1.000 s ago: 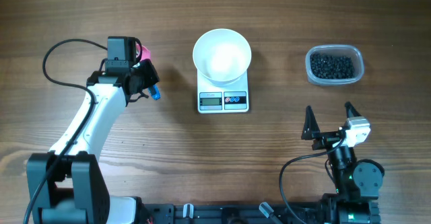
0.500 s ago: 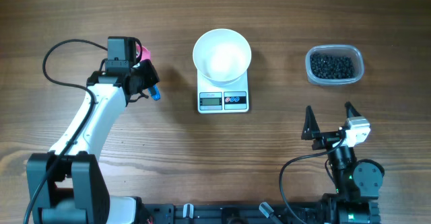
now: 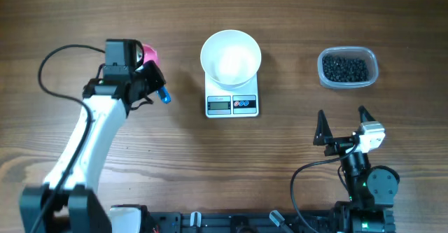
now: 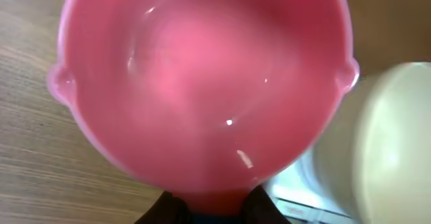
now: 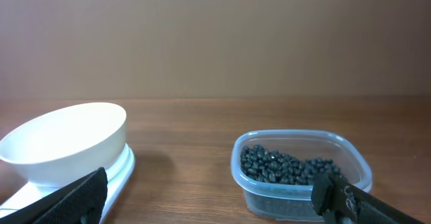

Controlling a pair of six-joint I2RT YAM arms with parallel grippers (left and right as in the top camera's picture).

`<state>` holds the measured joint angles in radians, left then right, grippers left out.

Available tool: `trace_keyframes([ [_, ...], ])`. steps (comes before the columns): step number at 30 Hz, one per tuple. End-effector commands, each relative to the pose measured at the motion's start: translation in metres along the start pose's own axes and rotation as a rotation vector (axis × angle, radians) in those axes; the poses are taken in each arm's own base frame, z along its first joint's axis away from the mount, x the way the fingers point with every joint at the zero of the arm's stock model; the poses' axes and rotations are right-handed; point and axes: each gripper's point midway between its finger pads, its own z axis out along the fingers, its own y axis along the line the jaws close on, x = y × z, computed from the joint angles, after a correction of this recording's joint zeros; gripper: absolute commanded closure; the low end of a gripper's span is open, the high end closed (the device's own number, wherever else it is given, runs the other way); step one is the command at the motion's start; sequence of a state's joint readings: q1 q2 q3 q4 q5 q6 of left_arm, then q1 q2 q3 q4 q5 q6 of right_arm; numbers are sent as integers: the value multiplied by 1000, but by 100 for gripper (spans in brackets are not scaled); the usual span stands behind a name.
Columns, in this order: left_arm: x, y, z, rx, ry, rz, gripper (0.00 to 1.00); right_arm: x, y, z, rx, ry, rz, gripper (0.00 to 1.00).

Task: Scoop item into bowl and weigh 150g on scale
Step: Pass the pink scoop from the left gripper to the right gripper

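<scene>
- Currently the task is at its very start: the left hand [image 3: 149, 79] is clenched on the blue handle of a small pink plastic scoop [image 3: 148, 53], over the brown wooden surface [image 3: 210, 170], to the left of the scale.
- From the left wrist camera, the scoop fills the view, and its cup is empty and clean.
- A round, deep, plain white bowl [image 3: 231, 58] sits on a small white rectangular digital scale [image 3: 232, 105] at the middle of the surface. The bowl holds nothing.
- The small, glossy black beans [image 3: 344, 68] all lie in a clear rectangular plastic tub [image 3: 348, 49] with rounded corners on the far right. The tub is well apart from the scoop, with the bowl and scale between them.
- The right hand [image 3: 342, 112] sits near the front edge, on the near side of the tub, its two fingers spread wide and grasping nothing.
- The step in hand appears to be bringing the scoop to the right hand.
- The next move likely calls for handing the scoop over to the right hand, then dipping the cup's mouth into the heap to fill it.
- Writing: the scale's grey display and its two round buttons are too small to read. No brand, label or digits are legible on anything.
</scene>
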<state>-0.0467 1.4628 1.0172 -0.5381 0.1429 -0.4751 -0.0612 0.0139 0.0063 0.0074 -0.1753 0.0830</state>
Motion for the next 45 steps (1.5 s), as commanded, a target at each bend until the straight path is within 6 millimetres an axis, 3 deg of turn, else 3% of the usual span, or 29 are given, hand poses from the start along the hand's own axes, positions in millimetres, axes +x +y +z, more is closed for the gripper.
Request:
trace_keyframes([
  [1,-8,-36,-39,207,-13,-62,87,-2,6,0,-32,-7,219,0],
  [3,-15,-46,-60,315,-12,-137,89,-9,24,-2,-139,-13,273,0],
  [5,-22,-59,-82,453,2,-192,92,-30,33,-6,-187,-39,262,0],
  [7,-25,-72,-101,567,45,-295,93,-71,42,-12,-225,-74,248,0],
  [9,-25,-74,-105,582,102,-461,96,-114,53,-13,-261,-45,250,0],
  [12,-18,-82,-110,620,200,-595,96,-155,72,5,-338,181,239,0],
  [16,-17,-86,-114,642,232,-632,96,-176,84,38,-407,358,379,0],
  [17,-18,-87,-114,644,228,-629,96,-175,88,43,-436,387,413,0],
  [18,-20,-88,-115,650,223,-624,96,-173,101,47,-522,439,515,0],
  [19,-21,-89,-115,657,216,-618,96,-174,116,47,-641,451,508,3],
  [20,-23,-90,-116,665,207,-611,96,-171,126,49,-719,465,484,19],
  [22,-27,-92,-118,677,199,-614,96,-154,146,54,-784,527,467,25],
  [25,-27,-92,-118,674,221,-676,96,-127,183,61,-791,613,427,24],
  [27,-23,-96,-118,676,233,-666,96,-110,220,67,-793,631,366,23],
  [33,-4,-116,-118,678,318,-687,96,-85,295,80,-823,587,294,21],
  [36,9,-129,-118,683,354,-651,96,-76,328,87,-873,585,366,21],
  [40,14,-135,-115,667,348,-640,96,-67,345,104,-870,591,497,31],
  [45,13,-134,-115,664,344,-641,96,-68,339,117,-803,549,501,52],
])
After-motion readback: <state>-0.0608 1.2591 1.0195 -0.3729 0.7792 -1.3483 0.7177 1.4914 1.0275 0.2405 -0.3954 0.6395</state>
